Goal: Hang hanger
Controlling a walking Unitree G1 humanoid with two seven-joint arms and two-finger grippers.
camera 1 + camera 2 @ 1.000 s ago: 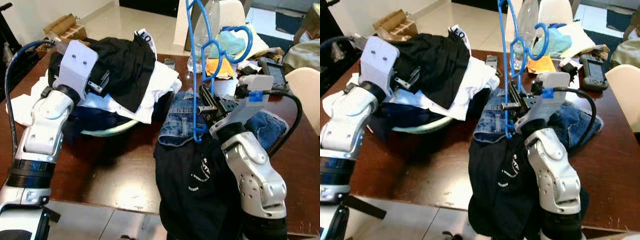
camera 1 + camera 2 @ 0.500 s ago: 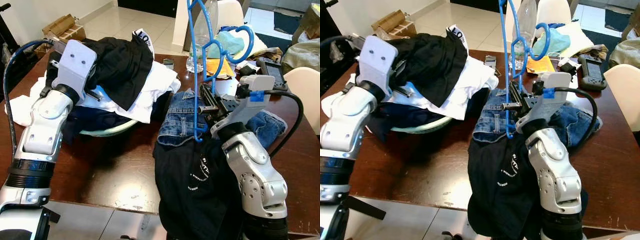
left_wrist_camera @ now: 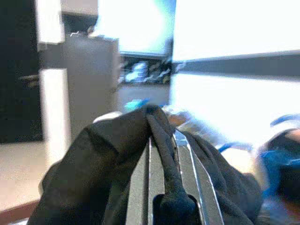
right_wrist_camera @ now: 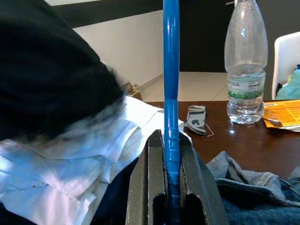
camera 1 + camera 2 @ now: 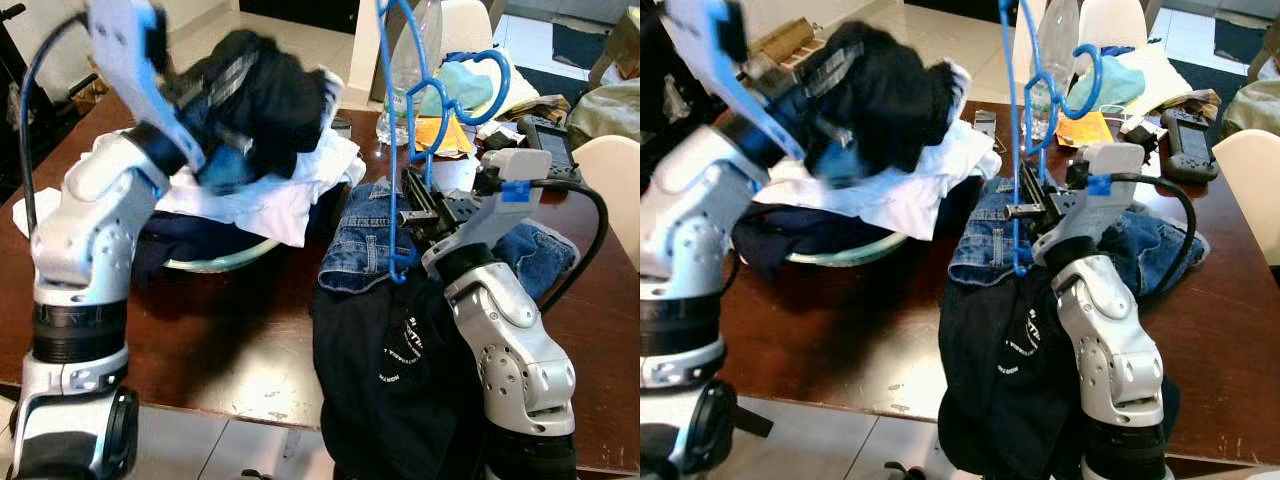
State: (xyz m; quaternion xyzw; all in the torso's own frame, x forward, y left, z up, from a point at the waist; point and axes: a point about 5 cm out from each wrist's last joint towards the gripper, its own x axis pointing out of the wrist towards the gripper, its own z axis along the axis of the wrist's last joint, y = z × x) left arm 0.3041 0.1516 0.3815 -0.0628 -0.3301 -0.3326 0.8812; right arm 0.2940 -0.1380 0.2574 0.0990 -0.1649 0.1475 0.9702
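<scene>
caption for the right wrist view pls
Right gripper clamps the blue hanger upright, with a water bottle beyond.

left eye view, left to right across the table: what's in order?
left end effector lifting a black garment → white cloth → jeans → blue hanger in the right end effector → handheld device → cream chair

Left gripper (image 3: 161,154): I see it raised far left, fingers clamped.
Right gripper (image 4: 171,159): mid-right, upright, fingers clamped.
</scene>
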